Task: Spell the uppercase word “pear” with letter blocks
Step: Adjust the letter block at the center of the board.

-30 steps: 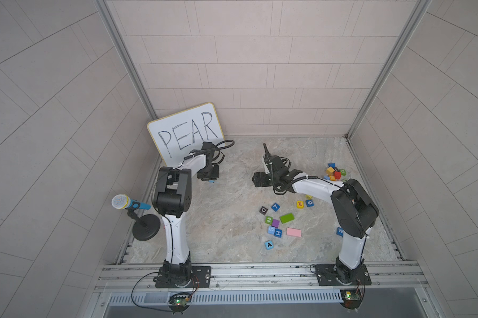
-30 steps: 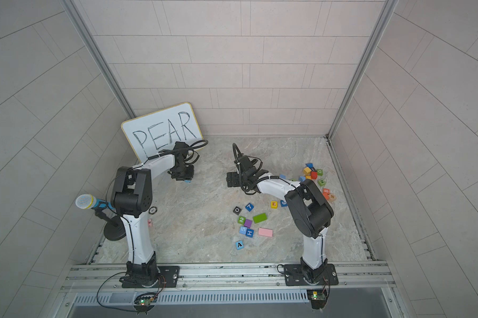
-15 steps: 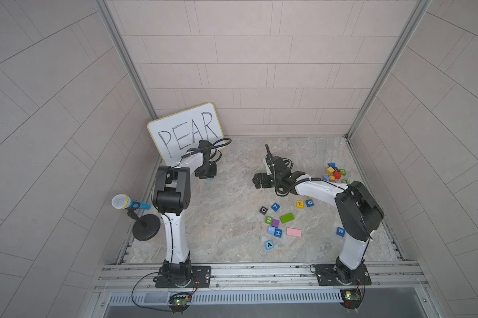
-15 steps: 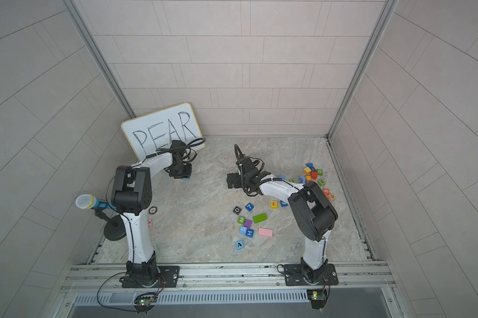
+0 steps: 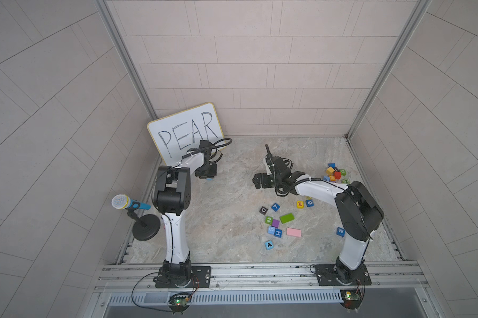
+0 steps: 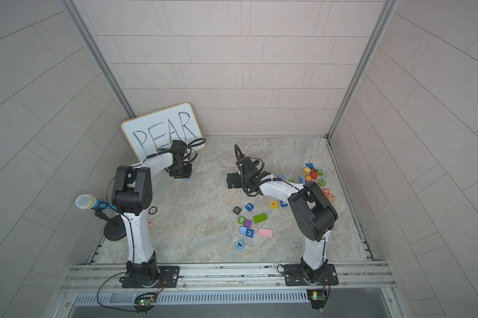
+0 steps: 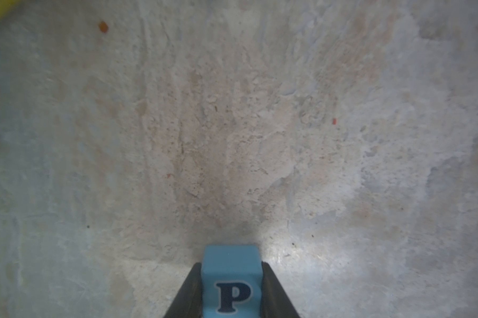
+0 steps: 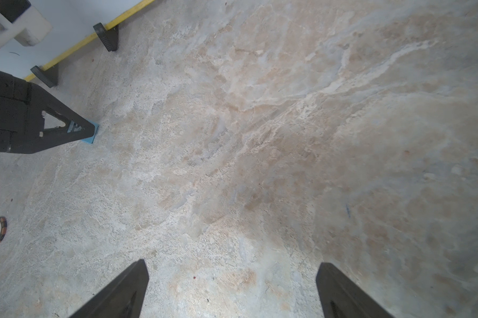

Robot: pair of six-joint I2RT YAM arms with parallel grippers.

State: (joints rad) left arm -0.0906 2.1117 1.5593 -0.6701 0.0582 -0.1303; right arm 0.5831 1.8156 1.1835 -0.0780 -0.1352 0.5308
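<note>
Microphone [image 5: 120,201] on a round black stand is at the left edge of the desk [image 5: 226,225] in both top views. Behind it, a whiteboard [image 5: 185,132] with "PEAR" written by hand leans in the back left corner.

Just below the board in the frame, the left end effector [image 5: 206,176] points down to the desk. In the left wrist view it [image 7: 231,264] is clamped on the light blue P block [image 7: 231,280], one dark finger on each side and the letter facing the camera. In a top view only a small blue corner of this block [image 6: 186,179] shows under the fingers. I cannot tell whether the block touches the desk.

Near the centre, the right end effector [image 5: 257,181] is low over bare marble. In the right wrist view its fingers [image 8: 122,289] stand wide apart, and nothing is between them.

Lower in the frame, right of centre, the light blue A block [image 5: 269,244] lies alone, nearest to the front rail. Above it is a loose group of number cubes and plain blocks [image 5: 276,223]. The yellow E block [image 5: 300,204] lies at the upper right of this group, beside the right arm. Further right, a pile of coloured cubes [image 5: 332,172] lies near the right wall. An orange-red cube [image 6: 326,191] is just below that pile; its pale letter is too small to read.
</note>
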